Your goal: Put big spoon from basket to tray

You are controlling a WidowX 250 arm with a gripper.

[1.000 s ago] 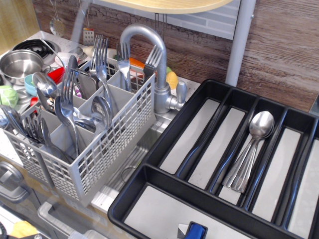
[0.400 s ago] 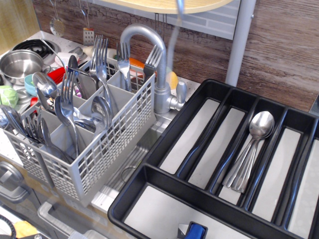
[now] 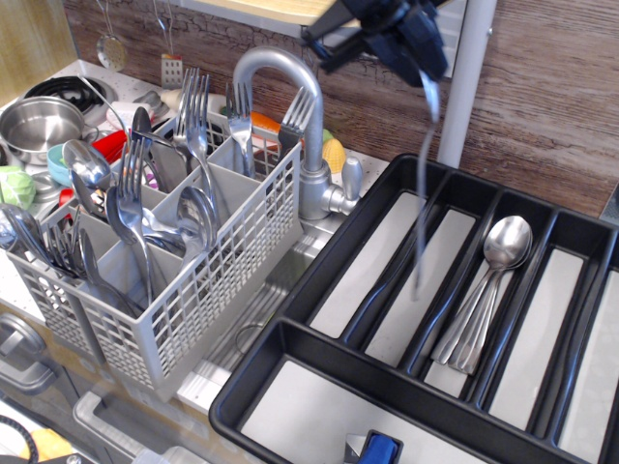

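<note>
Backdrop: I see wood-grain wall [image 3: 551,87] behind tray [image 3: 319,362].
Tray: stacked spoons [image 3: 488,290].
Basket [image 3: 208,290]: forks, spoons.
Gripper [image 3: 401,39]: clamped on big spoon [image 3: 423,193], above tray.

basket [image 3: 193,290] left of tray [image 3: 319,280], faucet [image 3: 300,126] between, spoons [image 3: 488,280] in tray

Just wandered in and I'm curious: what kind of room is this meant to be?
Most likely a kitchen counter, perhaps a mock-up. A metal faucet stands behind a grey cutlery basket full of forks and spoons, a steel pot sits at the far left, and a black cutlery tray lies alongside.
</note>
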